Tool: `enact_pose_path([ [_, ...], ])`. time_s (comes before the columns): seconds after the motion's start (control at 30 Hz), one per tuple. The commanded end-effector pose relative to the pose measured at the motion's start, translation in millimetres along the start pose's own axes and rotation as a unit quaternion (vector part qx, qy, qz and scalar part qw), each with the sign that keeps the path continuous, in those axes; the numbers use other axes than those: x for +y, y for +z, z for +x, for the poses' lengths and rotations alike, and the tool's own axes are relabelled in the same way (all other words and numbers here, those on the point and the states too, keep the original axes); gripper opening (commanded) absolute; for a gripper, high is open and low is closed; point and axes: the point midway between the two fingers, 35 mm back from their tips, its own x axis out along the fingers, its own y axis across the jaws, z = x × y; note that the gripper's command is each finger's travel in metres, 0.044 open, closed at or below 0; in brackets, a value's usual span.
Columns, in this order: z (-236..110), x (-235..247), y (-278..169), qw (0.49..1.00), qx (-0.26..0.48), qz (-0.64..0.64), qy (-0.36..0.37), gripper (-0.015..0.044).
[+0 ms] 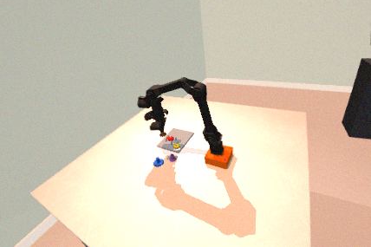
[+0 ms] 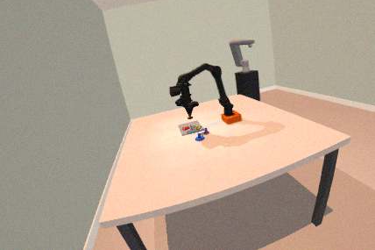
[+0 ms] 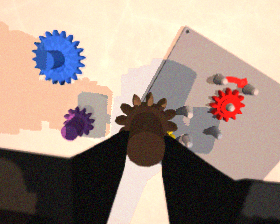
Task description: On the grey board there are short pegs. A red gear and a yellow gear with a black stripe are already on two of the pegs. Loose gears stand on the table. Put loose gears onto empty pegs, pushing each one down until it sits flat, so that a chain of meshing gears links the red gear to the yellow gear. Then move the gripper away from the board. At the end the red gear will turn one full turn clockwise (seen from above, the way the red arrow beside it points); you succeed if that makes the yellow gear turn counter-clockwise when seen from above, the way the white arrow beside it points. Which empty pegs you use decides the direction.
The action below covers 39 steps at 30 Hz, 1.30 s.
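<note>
My gripper (image 1: 163,132) (image 2: 189,115) (image 3: 145,141) is shut on a brown gear (image 1: 163,134) (image 2: 190,117) (image 3: 146,114) by its knob, in the air. In the wrist view the gear overlaps the left edge of the grey board (image 1: 185,134) (image 2: 189,124) (image 3: 241,155). The red gear (image 1: 170,139) (image 2: 186,128) (image 3: 225,103) sits on a peg. The yellow gear (image 1: 176,146) (image 2: 198,128) (image 3: 171,134) is mostly hidden in the wrist view. Several empty pegs show, including an upper peg (image 3: 250,89) and a lower peg (image 3: 213,132).
A large blue gear (image 1: 159,163) (image 2: 200,137) (image 3: 61,57) and a small purple gear (image 1: 172,158) (image 2: 206,132) (image 3: 80,121) stand on the table beside the board. The red arrow (image 3: 237,81) is near the red gear. The orange arm base (image 1: 218,157) (image 2: 231,117) stands on the table.
</note>
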Motion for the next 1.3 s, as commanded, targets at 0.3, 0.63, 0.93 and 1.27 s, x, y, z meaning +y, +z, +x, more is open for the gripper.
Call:
enact_pose_path([
  [0.3,18,-28,-8,1.0,0.003,-0.001,-0.001,0.0],
  [0.63,32,-50,-17,1.0,0.003,-0.001,-0.002,0.0],
  [0.93,43,-69,-26,1.0,0.004,-0.001,-0.003,0.0],
  [1.27,56,-89,-39,1.0,0.004,-0.001,-0.004,0.0],
])
